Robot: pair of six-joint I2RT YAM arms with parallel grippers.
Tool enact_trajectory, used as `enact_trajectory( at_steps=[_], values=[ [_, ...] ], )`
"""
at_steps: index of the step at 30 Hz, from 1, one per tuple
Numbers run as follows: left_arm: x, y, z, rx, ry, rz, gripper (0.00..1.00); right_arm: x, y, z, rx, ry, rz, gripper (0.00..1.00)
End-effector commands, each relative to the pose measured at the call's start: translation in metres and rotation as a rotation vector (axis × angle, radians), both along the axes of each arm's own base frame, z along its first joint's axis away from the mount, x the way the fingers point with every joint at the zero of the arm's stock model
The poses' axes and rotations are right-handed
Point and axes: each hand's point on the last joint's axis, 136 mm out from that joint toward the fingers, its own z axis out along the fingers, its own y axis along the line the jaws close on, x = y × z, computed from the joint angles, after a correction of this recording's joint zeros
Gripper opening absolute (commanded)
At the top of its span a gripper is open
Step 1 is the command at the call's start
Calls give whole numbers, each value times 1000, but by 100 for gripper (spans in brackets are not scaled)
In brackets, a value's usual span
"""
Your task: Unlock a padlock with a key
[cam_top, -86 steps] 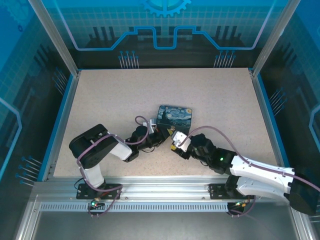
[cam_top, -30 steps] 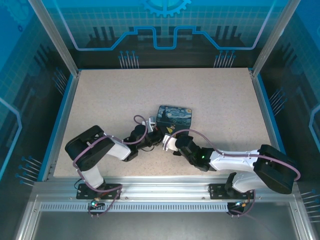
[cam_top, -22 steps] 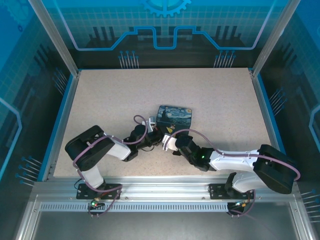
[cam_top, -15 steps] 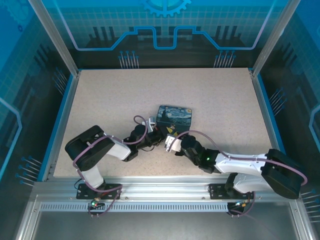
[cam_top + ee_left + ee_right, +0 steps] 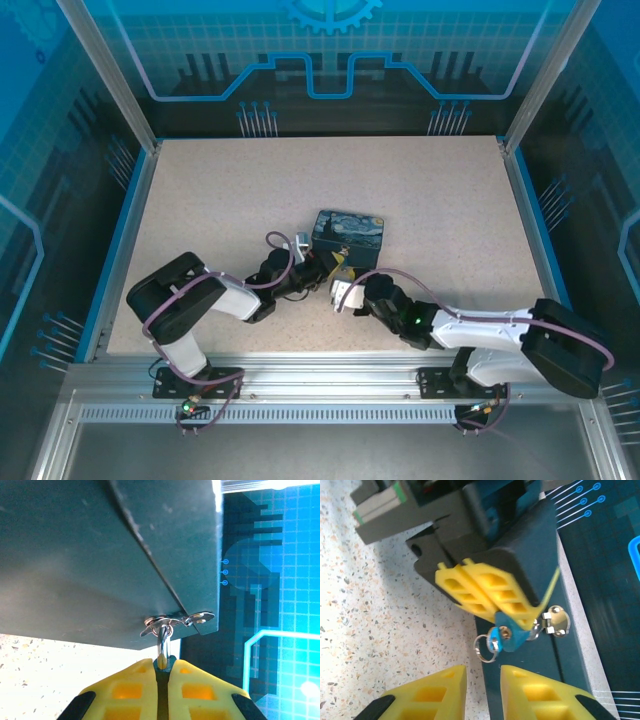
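Note:
The small dark-blue padlock (image 5: 516, 636) hangs by its metal shackle (image 5: 163, 647) from the hasp (image 5: 554, 620) of the painted tin (image 5: 349, 232). My left gripper (image 5: 161, 664) is shut on the padlock's body, its yellow fingers (image 5: 485, 592) pressed together. At the padlock's free end sits the key (image 5: 494, 641), with a blue head and a wire ring. I cannot tell whether its blade is in the keyhole. My right gripper (image 5: 483, 672) stands open just short of the key, with nothing between its fingers. In the top view, the left gripper (image 5: 318, 272) and right gripper (image 5: 341, 293) meet at the tin's near side.
The tin's dark side wall (image 5: 90, 555) fills the space ahead of the left gripper. The speckled tabletop (image 5: 430, 190) stretches beyond and to both sides of the tin. Blue enclosure walls (image 5: 570, 200) bound the table.
My right gripper has drawn back a little from the padlock toward the near edge, and its arm has shifted. The left gripper still holds the padlock at the tin.

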Motion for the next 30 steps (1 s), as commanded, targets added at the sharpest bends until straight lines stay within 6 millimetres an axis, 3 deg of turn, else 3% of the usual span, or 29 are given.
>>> enact_trajectory(
  at_steps=[1, 17, 30],
  values=[
    [1, 2, 18, -44, -31, 17, 0, 13, 10, 18, 32, -68, -19, 26],
    [0, 2, 18, -54, -33, 14, 0, 21, 12, 24, 49, -71, -47, 29],
    [1, 1, 20, -61, -35, 12, 0, 32, 15, 14, 13, -77, -87, 24]
  ],
)
